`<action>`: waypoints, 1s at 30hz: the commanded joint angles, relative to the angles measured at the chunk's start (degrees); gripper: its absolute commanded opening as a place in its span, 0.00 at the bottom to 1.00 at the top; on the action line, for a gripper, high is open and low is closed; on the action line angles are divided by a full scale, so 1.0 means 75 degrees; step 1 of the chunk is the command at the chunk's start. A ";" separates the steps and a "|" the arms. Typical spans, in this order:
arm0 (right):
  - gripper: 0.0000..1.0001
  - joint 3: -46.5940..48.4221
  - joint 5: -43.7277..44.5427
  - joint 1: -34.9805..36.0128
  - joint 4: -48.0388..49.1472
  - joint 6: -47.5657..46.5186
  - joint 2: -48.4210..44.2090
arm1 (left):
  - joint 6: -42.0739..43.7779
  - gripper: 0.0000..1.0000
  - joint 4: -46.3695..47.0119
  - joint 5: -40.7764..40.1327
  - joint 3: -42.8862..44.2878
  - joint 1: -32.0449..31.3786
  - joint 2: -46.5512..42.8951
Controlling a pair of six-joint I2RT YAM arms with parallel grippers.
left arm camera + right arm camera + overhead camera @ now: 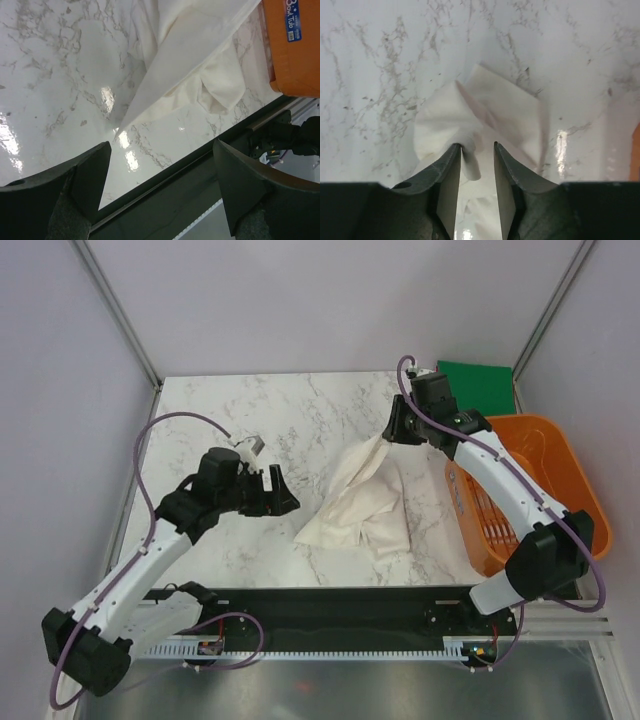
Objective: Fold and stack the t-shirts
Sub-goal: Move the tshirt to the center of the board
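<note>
- The white t-shirt (360,505) lay crumpled near the middle of the marble table (220,400), bunched into 1 loose heap with its far corner drawn up to a peak; we could not see its chest print.
- The right gripper (392,432) sat at that peak. In the wrist view its jaws stood partly apart, with a lobe of cloth hanging between them against 1 finger (451,165) and not pinched across, so we judged the hold to be slack.
- The left gripper (280,490) hovered just left of the shirt, jaws spread wide and empty, facing the near hem.
- The dark green t-shirt (475,380) lay folded flat at the far right corner, behind the orange basket (545,425) and well apart from the white one.
- We judged the step in hand to be spreading the white shirt flat before any fold.
- To do it well, we thought each gripper should take a single layer at an outer corner, not a bunched wad.
- The 2 grips should sit on opposite ends, so pulling apart removes the creases.
- The cloth should stay clear of the basket wall, with bare table now between them.
</note>
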 commanded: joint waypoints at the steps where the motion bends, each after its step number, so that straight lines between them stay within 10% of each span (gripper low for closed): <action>1: 0.41 0.0728 0.1423 0.0002 -0.0693 -0.0523 0.0215 | -0.0648 0.89 0.0754 0.0746 -0.0383 0.0008 0.0469; 15: 0.48 -0.2165 0.1611 0.1385 0.0068 0.0251 -0.1847 | -0.1293 0.90 0.3614 0.0911 -0.2271 -0.0764 0.1583; 30: 0.49 -0.3582 0.2009 0.2403 -0.0460 0.1094 -0.3441 | -0.0989 0.80 0.3979 -0.0377 -0.1944 -0.1035 0.3270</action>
